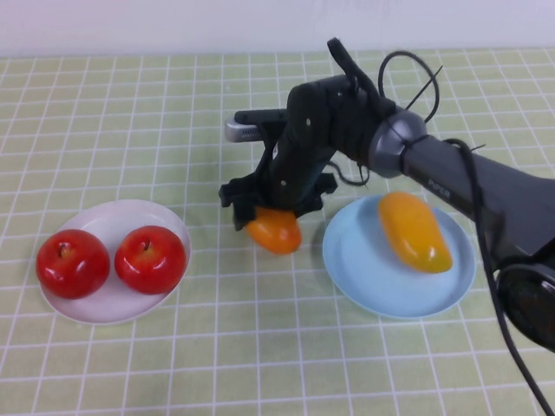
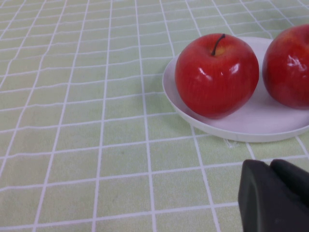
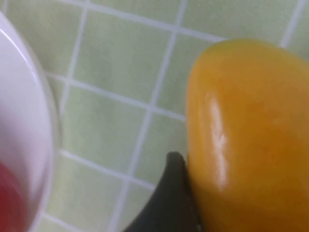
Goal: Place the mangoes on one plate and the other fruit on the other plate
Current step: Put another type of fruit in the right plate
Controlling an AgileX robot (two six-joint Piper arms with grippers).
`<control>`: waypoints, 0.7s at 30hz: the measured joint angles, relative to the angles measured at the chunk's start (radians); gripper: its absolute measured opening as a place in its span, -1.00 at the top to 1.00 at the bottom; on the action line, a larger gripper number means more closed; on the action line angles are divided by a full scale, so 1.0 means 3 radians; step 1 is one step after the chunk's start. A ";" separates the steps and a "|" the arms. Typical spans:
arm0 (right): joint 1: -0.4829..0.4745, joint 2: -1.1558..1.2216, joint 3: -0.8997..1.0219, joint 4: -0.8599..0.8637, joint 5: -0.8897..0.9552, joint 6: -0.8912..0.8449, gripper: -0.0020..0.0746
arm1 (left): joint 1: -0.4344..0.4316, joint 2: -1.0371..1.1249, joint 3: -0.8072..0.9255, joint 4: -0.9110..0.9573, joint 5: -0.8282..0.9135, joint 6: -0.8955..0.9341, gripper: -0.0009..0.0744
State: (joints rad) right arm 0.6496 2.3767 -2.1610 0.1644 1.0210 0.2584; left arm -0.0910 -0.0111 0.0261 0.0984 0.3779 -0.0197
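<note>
My right gripper (image 1: 276, 210) is shut on an orange-yellow mango (image 1: 274, 232) (image 3: 251, 135), low over the cloth between the two plates; one dark finger (image 3: 169, 198) presses its side. The second mango (image 1: 414, 230) lies on the light blue plate (image 1: 373, 277) at the right. Both red apples (image 1: 73, 263) (image 1: 151, 258) sit on the white plate (image 1: 113, 212) at the left. In the left wrist view those apples (image 2: 216, 75) (image 2: 289, 65) rest on the white plate (image 2: 251, 128), and my left gripper (image 2: 274, 193) is shut beside it, holding nothing. The left arm does not show in the high view.
A green checked tablecloth (image 1: 130, 113) covers the table. The right arm's dark links and cables (image 1: 416, 147) reach across the back right, above the blue plate. The white plate's rim (image 3: 29, 121) lies close to the held mango in the right wrist view.
</note>
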 joint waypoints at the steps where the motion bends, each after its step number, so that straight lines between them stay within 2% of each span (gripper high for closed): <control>1: 0.0000 -0.0033 0.0000 -0.0055 0.0051 0.0000 -0.49 | 0.0000 0.0000 0.0000 0.0000 0.0000 0.0000 0.97; 9: 0.0000 -0.0577 0.0095 -0.0622 0.0544 0.0000 -0.49 | 0.0000 0.0000 0.0000 0.0000 0.0000 0.0000 0.96; 21: -0.0143 -0.0732 0.0682 -0.0810 0.0647 0.0146 -0.49 | 0.0000 0.0000 0.0000 0.0000 0.0000 0.0000 0.97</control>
State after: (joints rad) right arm 0.6066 2.1573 -1.9563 -0.0787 1.2151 0.3020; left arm -0.0910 -0.0111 0.0261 0.0984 0.3779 -0.0197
